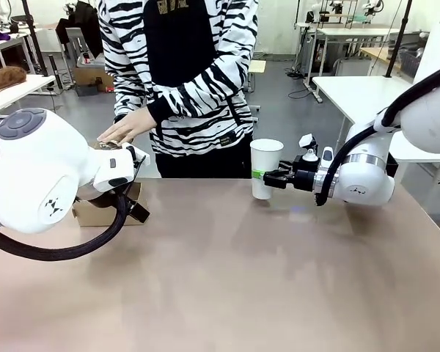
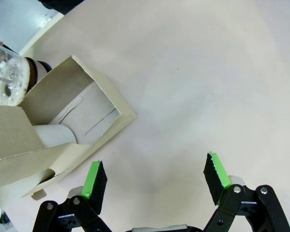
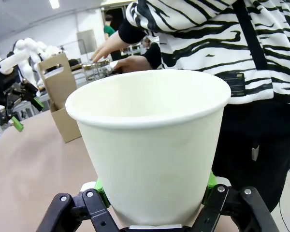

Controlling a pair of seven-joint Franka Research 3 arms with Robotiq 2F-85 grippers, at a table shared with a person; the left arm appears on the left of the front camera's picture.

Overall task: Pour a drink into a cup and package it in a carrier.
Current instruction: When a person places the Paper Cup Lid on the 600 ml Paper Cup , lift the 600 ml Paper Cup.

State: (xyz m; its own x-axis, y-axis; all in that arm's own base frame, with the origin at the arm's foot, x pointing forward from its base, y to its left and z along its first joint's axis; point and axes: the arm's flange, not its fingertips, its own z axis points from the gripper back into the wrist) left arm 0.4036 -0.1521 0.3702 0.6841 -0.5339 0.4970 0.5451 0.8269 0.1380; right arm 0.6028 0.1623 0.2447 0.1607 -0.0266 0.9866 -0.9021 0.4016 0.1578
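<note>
The right gripper (image 1: 264, 177) clamps the white paper cup (image 1: 266, 158) upright, and the left gripper (image 2: 157, 178) hangs wide open beside the cardboard carrier (image 2: 53, 96).

Front faces person (image 1: 183, 88), wrists close, carrier (image 1: 92, 213) shared

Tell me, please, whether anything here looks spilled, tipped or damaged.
Nothing stands out: the cup stands upright in the right gripper, the carrier sits upright, and the table shows no spill.
</note>
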